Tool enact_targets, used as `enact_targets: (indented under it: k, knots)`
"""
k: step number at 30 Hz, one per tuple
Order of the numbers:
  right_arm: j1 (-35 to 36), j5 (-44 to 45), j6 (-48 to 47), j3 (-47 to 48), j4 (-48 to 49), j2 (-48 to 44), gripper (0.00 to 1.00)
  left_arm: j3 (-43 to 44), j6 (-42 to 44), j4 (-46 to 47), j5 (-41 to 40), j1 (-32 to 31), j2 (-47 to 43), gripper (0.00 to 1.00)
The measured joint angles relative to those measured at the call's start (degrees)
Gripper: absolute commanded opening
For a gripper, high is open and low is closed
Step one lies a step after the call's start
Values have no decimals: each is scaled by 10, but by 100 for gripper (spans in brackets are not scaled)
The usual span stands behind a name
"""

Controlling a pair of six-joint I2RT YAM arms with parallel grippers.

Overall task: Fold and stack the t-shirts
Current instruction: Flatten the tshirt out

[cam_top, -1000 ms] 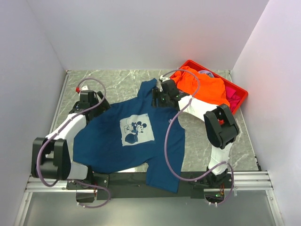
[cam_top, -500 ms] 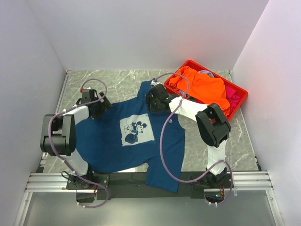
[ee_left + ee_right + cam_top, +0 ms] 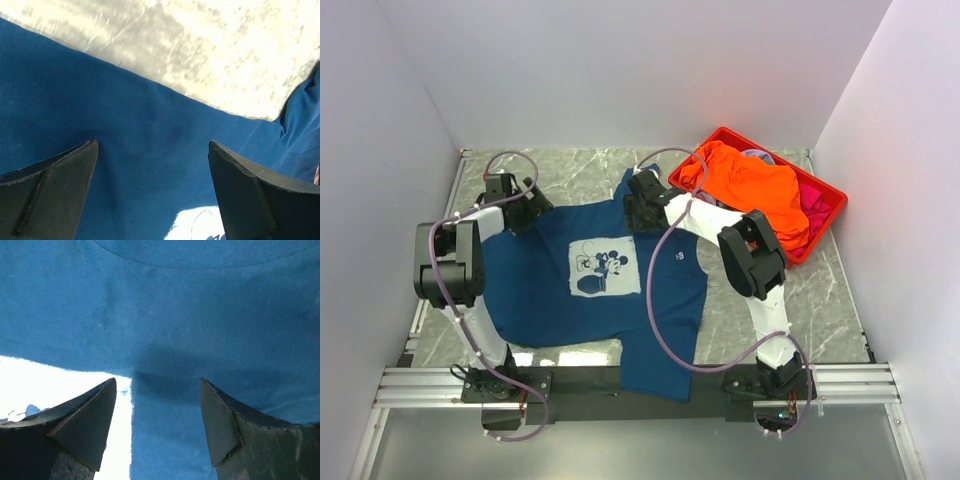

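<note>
Overhead and wrist views, near to far. At the near edge, one end of the navy-blue t-shirt (image 3: 590,300) lies over the dark mounting rail (image 3: 575,378) between the two arm bases. The rest of it is spread print-up on the marble worktop (image 3: 570,170), mostly flat, with soft wrinkles near its right side. The pale square cartoon-mouse print (image 3: 605,270) sits at mid-chest, and one sleeve points toward the far wall.

The left end effector (image 3: 523,212) is at the garment's far left edge. In its wrist view the fingers (image 3: 55,185) stand wide apart just over blue cloth, with nothing between them and bare marble beyond. The right end effector (image 3: 642,215) is at the far edge beside the raised sleeve. Its fingers (image 3: 75,425) are likewise spread, holding nothing, over blue cloth and a corner of the pale print.

At the far right, a red plastic crate (image 3: 828,218) stands askew on the worktop. A crumpled orange t-shirt (image 3: 750,185) fills most of it and rises above the rim. Magenta-pink cloth (image 3: 813,200) shows beside the orange, at the crate's right end.

A pale item at the crate's far rim is mostly covered and cannot be identified. How many magenta garments lie there cannot be told. Both wrist views are cropped close, so contact between fingertips and cloth is uncertain.
</note>
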Motion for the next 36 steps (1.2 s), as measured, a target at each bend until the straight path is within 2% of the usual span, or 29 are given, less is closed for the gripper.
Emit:
enact_targets:
  k: [9, 16, 20, 23, 26, 30, 36]
  knots:
    - [0, 5, -6, 42, -36, 25, 75, 81, 13, -29, 1, 2, 51, 99]
    - [0, -16, -15, -4, -30, -21, 79, 84, 19, -48, -58, -11, 24, 99]
    - [0, -24, -11, -71, -25, -91, 85, 54, 20, -57, -122, -75, -62, 99]
    - [-1, -24, -6, -107, -21, -131, 85, 52, 19, -52, -151, -160, -114, 99]
    - [-8, -26, 2, -135, -19, -156, 85, 59, 18, -48, -155, -239, -125, 99]
    - [-30, -37, 12, -178, -12, -177, 85, 97, 14, -58, -154, -290, -72, 99]
    - [-62, -66, 22, -217, -9, -203, 88, 201, 10, -87, -141, -321, 59, 99]
